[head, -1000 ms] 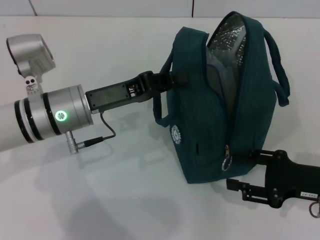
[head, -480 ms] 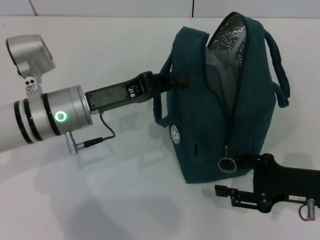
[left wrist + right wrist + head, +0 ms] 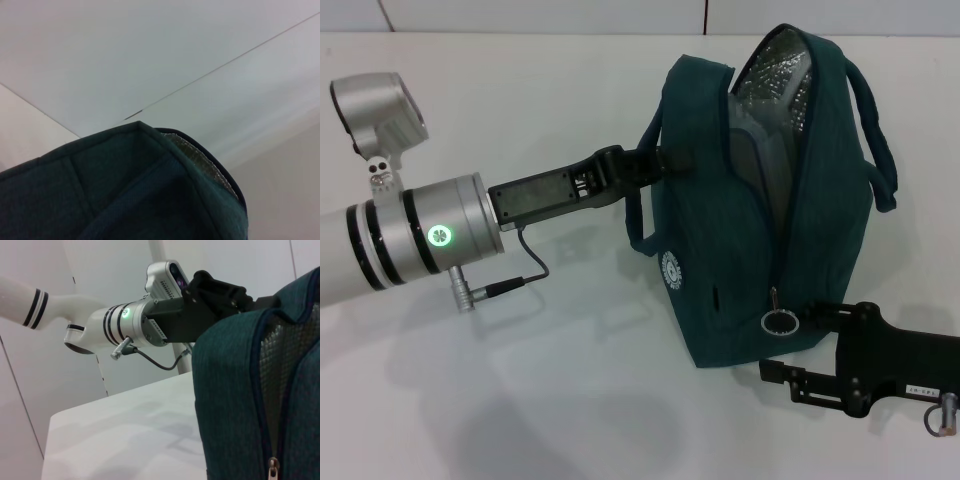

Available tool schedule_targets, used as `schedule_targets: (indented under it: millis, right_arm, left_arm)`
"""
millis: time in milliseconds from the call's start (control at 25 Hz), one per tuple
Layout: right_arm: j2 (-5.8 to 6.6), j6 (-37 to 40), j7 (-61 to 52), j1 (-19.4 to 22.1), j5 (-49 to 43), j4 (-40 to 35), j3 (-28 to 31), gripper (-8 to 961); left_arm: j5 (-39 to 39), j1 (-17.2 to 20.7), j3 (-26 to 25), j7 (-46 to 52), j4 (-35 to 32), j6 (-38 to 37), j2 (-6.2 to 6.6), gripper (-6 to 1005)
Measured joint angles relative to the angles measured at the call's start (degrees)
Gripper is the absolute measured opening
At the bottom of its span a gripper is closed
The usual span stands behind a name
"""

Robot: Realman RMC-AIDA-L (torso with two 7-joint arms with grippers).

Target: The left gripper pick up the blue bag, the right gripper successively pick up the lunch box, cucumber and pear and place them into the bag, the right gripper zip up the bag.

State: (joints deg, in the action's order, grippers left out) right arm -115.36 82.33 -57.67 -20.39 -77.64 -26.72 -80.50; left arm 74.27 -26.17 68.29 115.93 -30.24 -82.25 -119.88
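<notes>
There was one blue bag (image 3: 760,210) with two loop handles, and two grippers, left (image 3: 665,160) and right (image 3: 810,345)

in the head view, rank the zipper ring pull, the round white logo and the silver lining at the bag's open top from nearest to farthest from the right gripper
1. Zipper ring pull: low on the blue bag, beside the right gripper.
2. Round white logo: on the bag's side, toward the robot's left.
3. Silver lining: at the bag's open top.

The bag (image 3: 720,250) stands upright on the table (image 3: 520,380), right of centre. The left gripper (image 3: 665,160) reaches it from the left, at its upper edge. The right gripper (image 3: 800,345) lies near its bottom corner, beside the zipper ring (image 3: 779,322).
</notes>
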Motion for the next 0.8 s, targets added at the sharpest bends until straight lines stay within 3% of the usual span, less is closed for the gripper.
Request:
schedule_targets:
  millis: [280, 720, 800]
  right_arm:
    - [-0.03, -0.5, -0.1, -0.2, 0.6, -0.1, 0.0, 596]
    - [0.04, -0.5, 0.1, 0.1, 1.0, -0.2, 0.8, 194]
    - [0.05, -0.6, 0.1, 0.1, 1.2, -0.2, 0.8, 193]
  left_arm:
    - [0.0, 0.0, 0.0, 0.0, 0.0, 0.0, 0.0, 128]
    - [0.0, 0.1, -0.1, 0.0, 0.0, 0.0, 0.0, 133]
    - [0.0, 0.1, -0.1, 0.0, 0.0, 0.0, 0.01, 134]
